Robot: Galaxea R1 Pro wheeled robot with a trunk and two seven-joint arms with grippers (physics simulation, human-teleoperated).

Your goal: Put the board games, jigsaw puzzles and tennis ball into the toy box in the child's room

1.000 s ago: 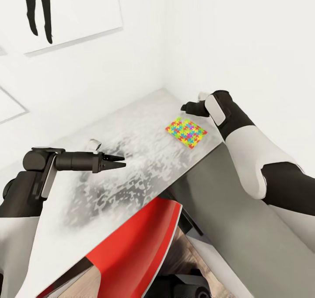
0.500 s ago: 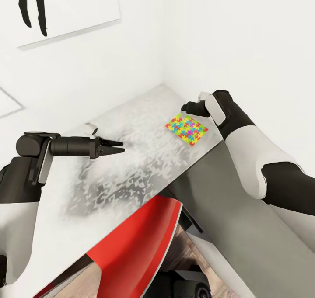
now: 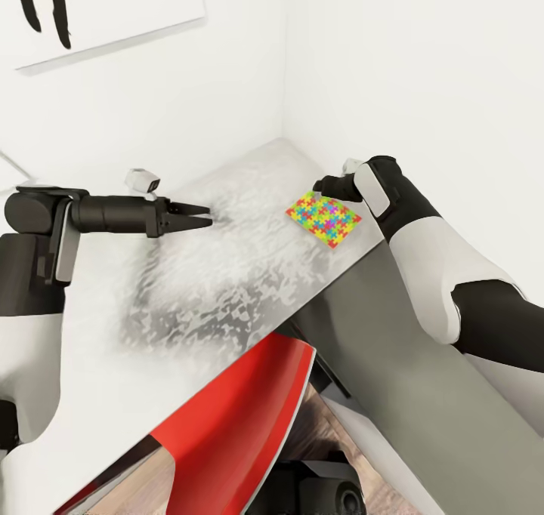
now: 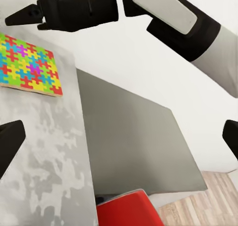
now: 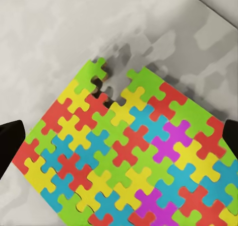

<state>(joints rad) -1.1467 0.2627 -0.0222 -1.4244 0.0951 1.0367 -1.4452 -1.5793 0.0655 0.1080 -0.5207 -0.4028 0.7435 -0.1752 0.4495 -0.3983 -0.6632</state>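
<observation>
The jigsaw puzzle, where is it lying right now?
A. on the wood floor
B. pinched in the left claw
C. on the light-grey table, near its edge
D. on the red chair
C: the jigsaw puzzle lies flat on the light-grey table near its edge, with the right claw just over it and the left claw off to the side, holding nothing.

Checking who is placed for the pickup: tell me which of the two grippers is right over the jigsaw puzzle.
The right gripper: it hangs at the jigsaw puzzle by the table's far corner. The left gripper hovers over bare tabletop, well apart from it.
</observation>
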